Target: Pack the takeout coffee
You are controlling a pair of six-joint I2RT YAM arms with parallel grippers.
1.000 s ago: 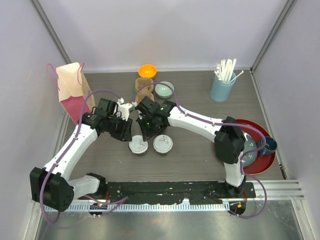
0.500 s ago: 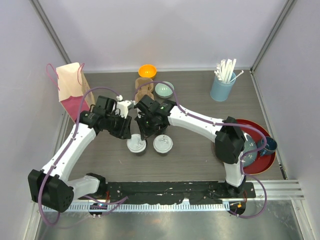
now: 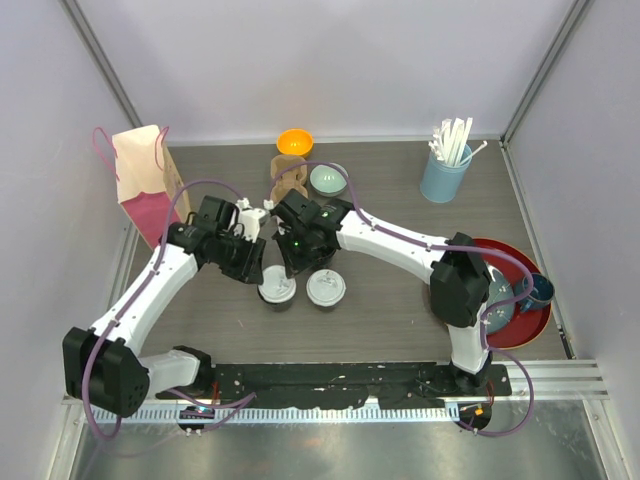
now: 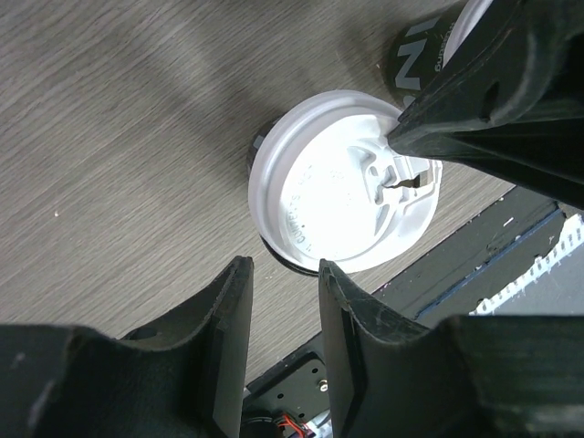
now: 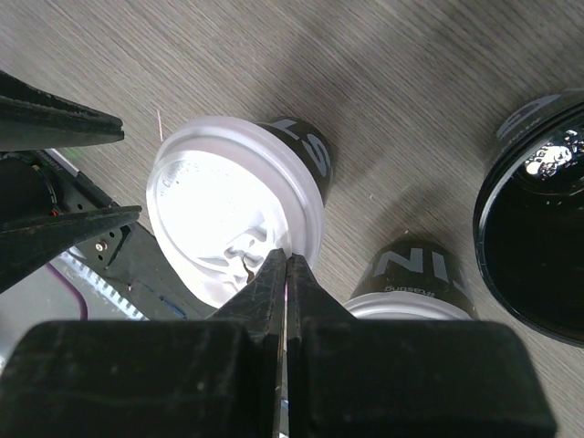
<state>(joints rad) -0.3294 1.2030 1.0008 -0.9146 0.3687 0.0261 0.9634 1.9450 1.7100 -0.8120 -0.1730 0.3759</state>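
Just beyond the tips of the left fingers [image 4: 283, 266], one takeout coffee cup [image 4: 342, 196] was seen standing upright on the tabletop [image 4: 109, 137]. Those fingers were held apart with nothing between them, and the cup's white lid lay just ahead of the gap. The right fingers [image 5: 286, 265] were pressed shut against each other, their tips set at that same lid near its sip hole. A second lidded cup [image 5: 412, 290] stood just beside the first, right of the closed fingers. A paper bag [image 3: 140, 185] stood well apart, left of the left fingers.
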